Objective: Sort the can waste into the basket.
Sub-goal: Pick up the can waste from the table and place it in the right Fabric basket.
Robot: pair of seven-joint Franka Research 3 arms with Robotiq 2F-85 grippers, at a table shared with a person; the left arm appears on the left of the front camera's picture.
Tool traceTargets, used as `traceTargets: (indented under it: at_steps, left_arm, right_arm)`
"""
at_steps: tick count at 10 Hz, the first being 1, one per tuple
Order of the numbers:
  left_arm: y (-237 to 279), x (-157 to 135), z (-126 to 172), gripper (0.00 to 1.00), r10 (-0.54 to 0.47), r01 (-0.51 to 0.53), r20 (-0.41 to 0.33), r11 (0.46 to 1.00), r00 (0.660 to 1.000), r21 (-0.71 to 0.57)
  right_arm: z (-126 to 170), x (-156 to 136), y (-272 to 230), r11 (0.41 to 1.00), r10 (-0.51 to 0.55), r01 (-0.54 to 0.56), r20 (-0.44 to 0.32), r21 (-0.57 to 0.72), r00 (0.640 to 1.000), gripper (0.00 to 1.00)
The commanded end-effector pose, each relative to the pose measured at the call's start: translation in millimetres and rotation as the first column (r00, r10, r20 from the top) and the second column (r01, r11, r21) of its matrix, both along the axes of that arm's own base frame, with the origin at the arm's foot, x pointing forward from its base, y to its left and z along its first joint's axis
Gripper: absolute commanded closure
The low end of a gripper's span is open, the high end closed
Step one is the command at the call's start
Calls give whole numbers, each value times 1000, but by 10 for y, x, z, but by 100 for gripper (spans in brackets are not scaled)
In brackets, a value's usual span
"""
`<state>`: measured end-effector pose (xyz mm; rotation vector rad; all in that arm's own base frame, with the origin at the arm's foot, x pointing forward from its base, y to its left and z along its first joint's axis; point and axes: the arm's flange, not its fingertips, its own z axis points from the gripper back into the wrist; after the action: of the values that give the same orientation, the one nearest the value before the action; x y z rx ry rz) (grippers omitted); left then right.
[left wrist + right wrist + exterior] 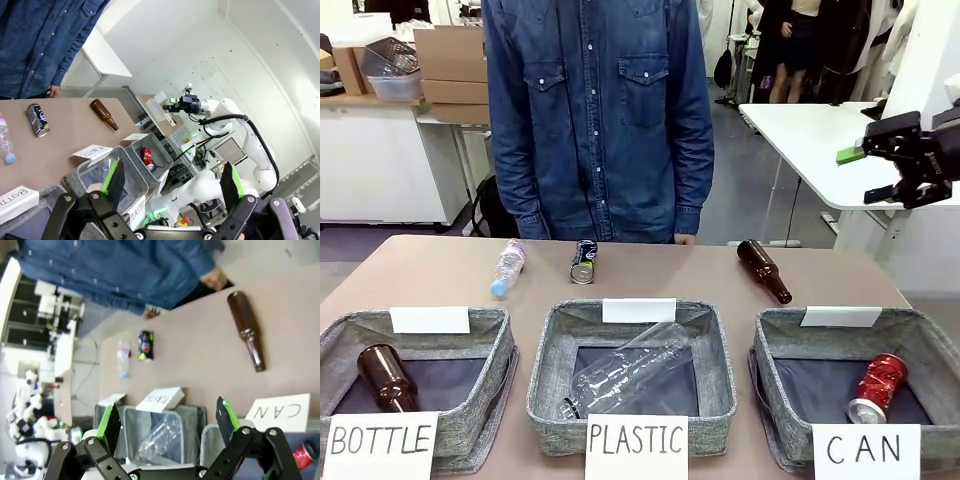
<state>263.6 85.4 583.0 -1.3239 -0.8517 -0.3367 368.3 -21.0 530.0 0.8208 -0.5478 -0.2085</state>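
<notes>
1. The right gripper (pixel 870 176) hangs in the air above the far right corner of the table (pixel 670 278). Its green-padded fingers are spread wide, with nothing between them.
2. The left gripper (pixel 172 181) is also spread wide and empty, raised well above the table.
3. The red can (pixel 877 388) lies on its side inside the CAN basket (pixel 920 336), below the right gripper and on the robot's side of it. In the right wrist view it peeks in at the bottom edge, just beside one finger.
4. The black-blue can (pixel 584 261) lies on the bare table, well apart from the right gripper, lower and off toward the robot's left. From the left gripper it lies ahead of the fingers, far down on the tabletop.
5. A loose brown bottle (pixel 764 270) lies between the right gripper and the black-blue can, nearer the gripper.
6. A small clear bottle (pixel 508 267) lies near the black-blue can, on the side away from the right gripper.
7. The PLASTIC basket (pixel 545 372) holds a clear bottle (pixel 625 375). The BOTTLE basket (pixel 492 332), farthest from the right gripper, holds a second brown bottle (pixel 385 378).
8. A person in a denim shirt (pixel 600 110) stands at the far edge, behind the black-blue can.
</notes>
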Motion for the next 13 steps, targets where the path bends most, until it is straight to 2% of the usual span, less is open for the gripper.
traceTargets:
  at_steps: [1, 13]
  left_arm:
    - [-8, 14, 20, 0, -6, 6, 26, 1000, 1000, -11]
    - [-8, 14, 20, 0, -6, 6, 26, 1000, 1000, -11]
  right_arm:
    - [33, 36, -24, 993, 120, -120, -21, 13, 993, 0]
    - [33, 36, -24, 993, 120, -120, -21, 13, 993, 0]
